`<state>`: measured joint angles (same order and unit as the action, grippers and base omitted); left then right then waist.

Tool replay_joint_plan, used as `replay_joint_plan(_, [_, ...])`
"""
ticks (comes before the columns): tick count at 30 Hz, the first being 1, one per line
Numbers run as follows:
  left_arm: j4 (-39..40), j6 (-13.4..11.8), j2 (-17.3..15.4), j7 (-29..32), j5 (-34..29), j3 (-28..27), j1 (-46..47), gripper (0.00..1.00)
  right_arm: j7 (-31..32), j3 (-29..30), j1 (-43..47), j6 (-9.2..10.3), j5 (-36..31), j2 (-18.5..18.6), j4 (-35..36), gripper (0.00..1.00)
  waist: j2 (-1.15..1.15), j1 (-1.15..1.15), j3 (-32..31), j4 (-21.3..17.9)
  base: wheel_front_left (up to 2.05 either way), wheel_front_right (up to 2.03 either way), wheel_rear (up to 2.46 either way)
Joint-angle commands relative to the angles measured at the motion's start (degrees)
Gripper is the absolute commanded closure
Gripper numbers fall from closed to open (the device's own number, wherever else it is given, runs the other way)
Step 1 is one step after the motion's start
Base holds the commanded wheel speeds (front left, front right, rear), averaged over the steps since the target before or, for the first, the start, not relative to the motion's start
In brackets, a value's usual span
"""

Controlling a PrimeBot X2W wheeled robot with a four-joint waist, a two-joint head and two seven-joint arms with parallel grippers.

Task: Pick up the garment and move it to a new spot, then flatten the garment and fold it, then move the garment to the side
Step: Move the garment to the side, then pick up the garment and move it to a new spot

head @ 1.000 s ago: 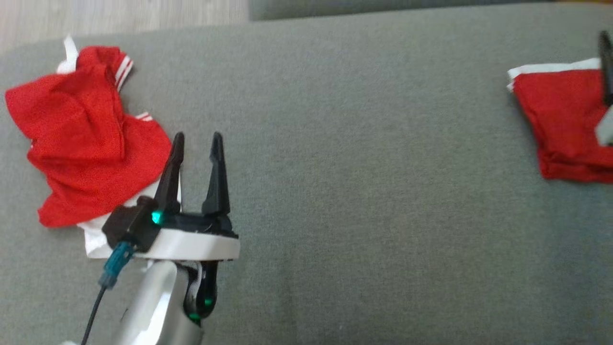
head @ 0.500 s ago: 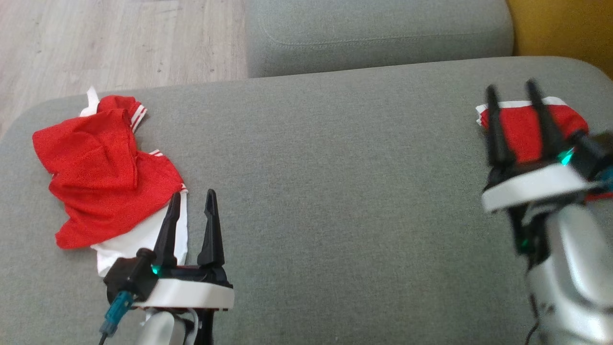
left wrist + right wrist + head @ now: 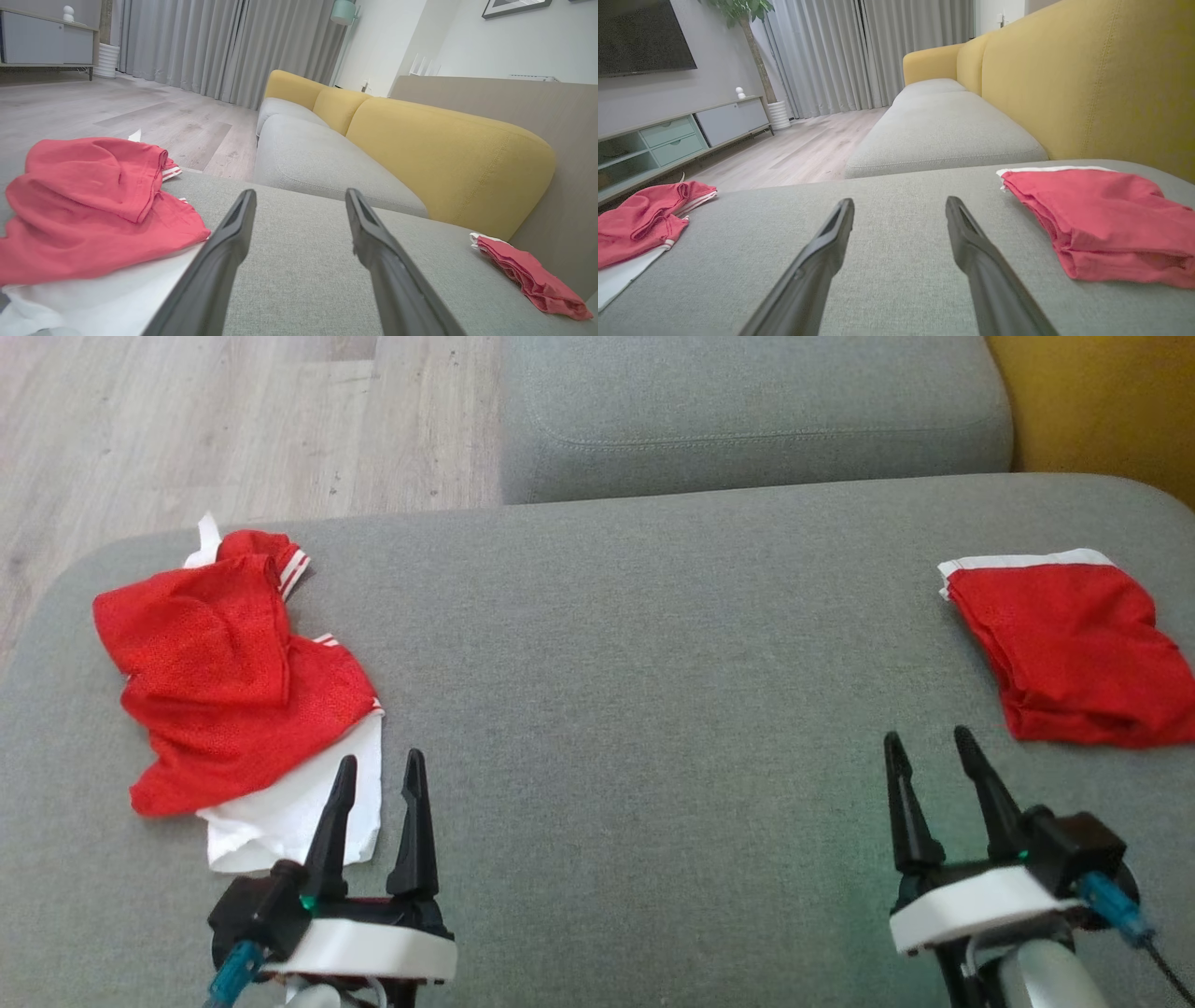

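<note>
The left claw (image 3: 380, 758) and the right claw (image 3: 928, 735) are both apart and empty, over the near edge of the grey cushion (image 3: 653, 709). The crumpled red garment (image 3: 224, 700) lies at the cushion's left end, and the folded red garment (image 3: 1074, 653) at its right end.

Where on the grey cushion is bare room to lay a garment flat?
The middle of the cushion is bare, from the crumpled garment at left to the folded garment at right, ahead of the left gripper and right gripper. The left end is crowded: the left gripper is close beside the crumpled garment. The right end holds the folded one.
</note>
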<state>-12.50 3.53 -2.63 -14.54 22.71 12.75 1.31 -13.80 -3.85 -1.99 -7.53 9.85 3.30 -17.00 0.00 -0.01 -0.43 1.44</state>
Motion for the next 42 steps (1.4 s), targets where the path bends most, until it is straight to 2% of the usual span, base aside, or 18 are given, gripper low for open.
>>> replay_joint_plan(1, [1.9, -0.1, -0.2, -0.5, 0.2, -1.9, 1.5, 0.00, -1.0, -1.2, -1.1, 0.04, -0.6, -0.3, 1.5, 0.00, 0.00, 0.01, 0.0, 0.1, 0.00, 0.00, 0.00])
replay_joint_plan(17, [2.4, -0.3, -0.2, -0.5, 0.3, -2.0, 1.4, 0.00, -1.2, -1.4, -0.2, 0.04, 1.4, -0.4, 4.3, 0.00, 0.00, 0.01, 0.4, -0.2, 0.00, 0.00, 0.00])
replay_joint_plan(25, [1.6, -0.7, -0.2, -0.5, 0.8, -2.1, 1.7, 0.00, -1.2, -1.9, 0.5, 0.04, 1.8, -0.4, 4.2, 0.00, 0.00, 0.01, 0.0, 1.9, 0.00, 0.00, 0.00])
replay_joint_plan(42, [0.9, -0.6, -0.2, -0.5, -1.3, -5.2, -0.1, 0.00, -1.2, -8.7, 2.2, 0.04, 5.3, -0.4, 3.5, 0.00, 0.00, 0.01, -2.4, 14.1, 0.00, 0.00, 0.00])
